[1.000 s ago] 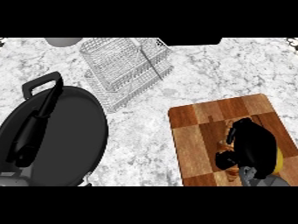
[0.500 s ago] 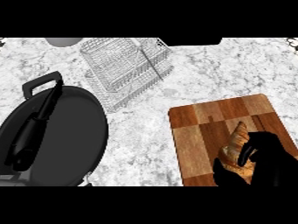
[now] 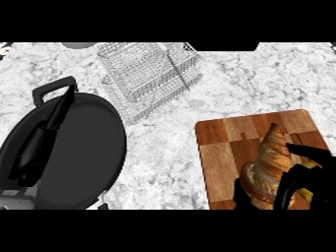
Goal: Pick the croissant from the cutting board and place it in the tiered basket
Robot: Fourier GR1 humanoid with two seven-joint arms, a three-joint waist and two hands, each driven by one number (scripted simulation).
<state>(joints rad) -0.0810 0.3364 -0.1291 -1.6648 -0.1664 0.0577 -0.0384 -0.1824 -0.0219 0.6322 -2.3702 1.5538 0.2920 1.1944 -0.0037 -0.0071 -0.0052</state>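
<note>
The golden-brown croissant point(image 3: 269, 156) is held just above the wooden cutting board point(image 3: 225, 147) at the right, its pointed tip aimed away from me. My right hand point(image 3: 321, 183) comes in from the lower right corner and its fingers and thumb curl round the croissant's near, thick end, hiding that part. The wire tiered basket point(image 3: 147, 74) stands at the far middle of the counter, well away from the hand. My left hand point(image 3: 36, 147) rests open and stretched out over the black pan at the left.
A large black pan point(image 3: 83, 147) with a loop handle point(image 3: 52, 89) fills the left side. A grey round object point(image 3: 77, 45) peeks in at the far edge. Marble counter point(image 3: 163, 147) lies bare between pan, basket and board.
The right hand has drawn back toward the lower right, uncovering the croissant's far half, and now curls round its near end. The left hand has stayed still.
</note>
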